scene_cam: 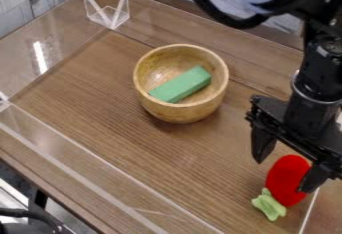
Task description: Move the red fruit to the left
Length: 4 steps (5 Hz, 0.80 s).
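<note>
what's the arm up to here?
The gripper points straight down over the red fruit near the right edge of the wooden table, jaws open on either side of it. The fruit sits on the table with its green stem toward the camera; it does not look gripped or lifted yet. The wooden bowl with the green block in it sits to the left, untouched.
</note>
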Tool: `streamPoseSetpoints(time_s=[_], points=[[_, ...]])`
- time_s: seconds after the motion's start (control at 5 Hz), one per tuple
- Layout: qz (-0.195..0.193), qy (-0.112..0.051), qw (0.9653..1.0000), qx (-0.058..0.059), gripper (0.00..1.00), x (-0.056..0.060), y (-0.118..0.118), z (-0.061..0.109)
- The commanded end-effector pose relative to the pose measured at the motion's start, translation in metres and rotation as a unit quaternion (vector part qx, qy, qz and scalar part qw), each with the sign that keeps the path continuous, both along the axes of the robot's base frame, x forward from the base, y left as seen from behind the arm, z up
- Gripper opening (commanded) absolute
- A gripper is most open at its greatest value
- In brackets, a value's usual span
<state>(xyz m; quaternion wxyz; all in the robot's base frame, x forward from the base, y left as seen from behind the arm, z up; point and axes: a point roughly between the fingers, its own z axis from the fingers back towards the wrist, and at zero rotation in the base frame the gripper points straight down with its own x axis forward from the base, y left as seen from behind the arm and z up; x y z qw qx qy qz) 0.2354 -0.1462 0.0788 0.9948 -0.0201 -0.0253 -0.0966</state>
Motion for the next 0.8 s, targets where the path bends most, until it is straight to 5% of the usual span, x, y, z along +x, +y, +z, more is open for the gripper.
streamPoseSetpoints(time_s=[0.0,0.6], points=[[0.002,-0.028,0.9995,-0.015,1.0,0.0048,-0.0003,0.0144],[0.012,-0.031,0.9993,-0.019,1.0,0.0079,0.0015,0.0161]])
